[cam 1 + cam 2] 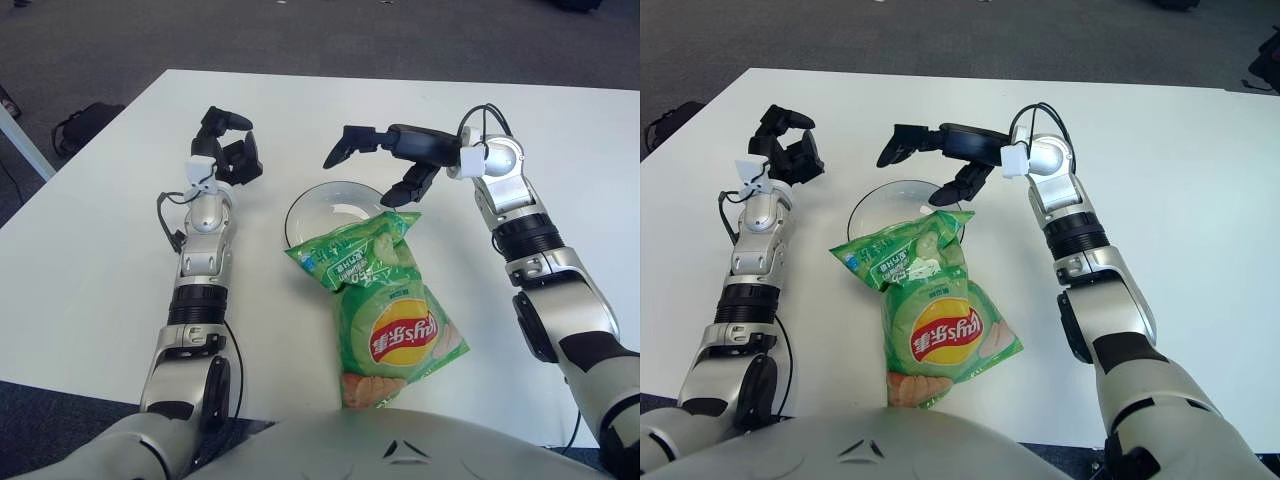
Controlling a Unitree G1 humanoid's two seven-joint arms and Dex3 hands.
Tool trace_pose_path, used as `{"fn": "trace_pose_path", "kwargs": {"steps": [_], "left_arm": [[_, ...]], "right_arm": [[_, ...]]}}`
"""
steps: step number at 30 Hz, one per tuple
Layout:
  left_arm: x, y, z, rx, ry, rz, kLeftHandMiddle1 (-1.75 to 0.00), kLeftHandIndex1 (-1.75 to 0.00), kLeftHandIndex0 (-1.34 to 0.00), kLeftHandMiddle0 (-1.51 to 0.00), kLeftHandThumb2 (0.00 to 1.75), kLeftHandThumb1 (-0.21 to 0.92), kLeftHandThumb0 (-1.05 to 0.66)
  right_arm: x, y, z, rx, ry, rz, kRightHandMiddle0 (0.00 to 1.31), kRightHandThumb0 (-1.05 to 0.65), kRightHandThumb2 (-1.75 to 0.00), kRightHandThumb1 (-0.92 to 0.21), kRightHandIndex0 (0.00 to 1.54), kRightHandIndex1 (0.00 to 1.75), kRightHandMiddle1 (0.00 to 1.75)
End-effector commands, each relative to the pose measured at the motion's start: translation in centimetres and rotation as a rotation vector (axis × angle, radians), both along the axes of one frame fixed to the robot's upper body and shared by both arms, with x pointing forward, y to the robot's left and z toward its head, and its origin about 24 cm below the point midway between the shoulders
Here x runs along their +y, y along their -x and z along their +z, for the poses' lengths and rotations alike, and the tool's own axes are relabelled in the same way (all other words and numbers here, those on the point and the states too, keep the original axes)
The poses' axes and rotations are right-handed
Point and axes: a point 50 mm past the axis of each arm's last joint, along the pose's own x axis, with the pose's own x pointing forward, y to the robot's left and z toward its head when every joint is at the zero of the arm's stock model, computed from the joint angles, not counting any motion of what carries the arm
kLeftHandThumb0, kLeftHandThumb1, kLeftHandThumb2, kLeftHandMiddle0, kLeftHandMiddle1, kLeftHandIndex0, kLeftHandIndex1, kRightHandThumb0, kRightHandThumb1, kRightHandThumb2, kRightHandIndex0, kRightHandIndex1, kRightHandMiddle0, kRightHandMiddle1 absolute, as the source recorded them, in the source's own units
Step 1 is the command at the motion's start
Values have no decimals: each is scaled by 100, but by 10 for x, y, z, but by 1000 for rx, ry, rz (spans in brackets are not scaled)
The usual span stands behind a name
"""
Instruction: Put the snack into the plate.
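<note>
A green chips bag [388, 305] lies flat on the white table [90, 270], and its top end overlaps the near rim of the plate. The round pale plate [318, 207] sits just beyond the bag, with its far half uncovered. My right hand [372, 168] hovers open above the plate's far right rim. Its fingers [345, 148] stretch left and its thumb points down close to the bag's top corner, apart from it. My left hand [228, 150] shows left of the plate, fingers loosely bent and holding nothing.
A dark bag [85, 125] lies on the floor past the table's left edge, beside a white leg [25, 140]. The table's far edge runs behind both hands. Bare tabletop lies left and right of the snack.
</note>
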Motion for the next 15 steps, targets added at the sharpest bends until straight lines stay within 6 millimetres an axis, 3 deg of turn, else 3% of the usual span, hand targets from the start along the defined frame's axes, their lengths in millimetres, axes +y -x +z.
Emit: {"fn": "trace_pose_path", "kwargs": {"steps": [1,8,15], "left_arm": [[2,0,-1,22,19,47,-175,-175,-48,-115,111,48,-43],[2,0,-1,43,40,80,-175,-175,-50,-117,113,47,-43],[1,0,0,50,42,81,-175,-175,-50,-117,114,46,-44]], "right_arm": [[1,5,-4,13,52,63,0,-61,-62,-77,19,37,87],[4,10,-2,-48,157,177,0,-64,-62,-73,18,29,79],[5,13,-4,-28,231,259,0,-59,-74,-59,19,24,75]]}}
